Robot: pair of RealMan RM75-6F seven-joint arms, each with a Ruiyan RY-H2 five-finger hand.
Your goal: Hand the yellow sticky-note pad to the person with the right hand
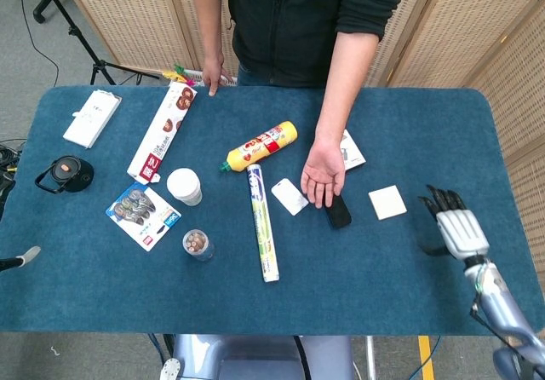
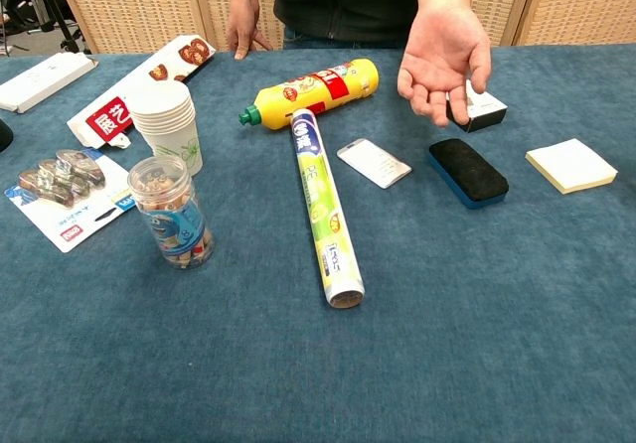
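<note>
The yellow sticky-note pad (image 1: 387, 202) is laid flat on the table (image 1: 409, 133), just left of the right hand (image 1: 451, 225), a corner turned toward it. The hand's fingers are spread apart and nothing is held.

**Silver hand, black fingers**

The right hand (image 1: 450, 223) has a pale silver-grey back plate, ribbed with shallow grooves running toward the fingers (image 1: 438, 198), which are black and slender. A black thumb juts from its side. Behind it, a narrow black wrist joins a light blue-grey forearm (image 1: 502, 303). A thin dark cable seems to run alongside the forearm, though it is too small to tell.
</note>
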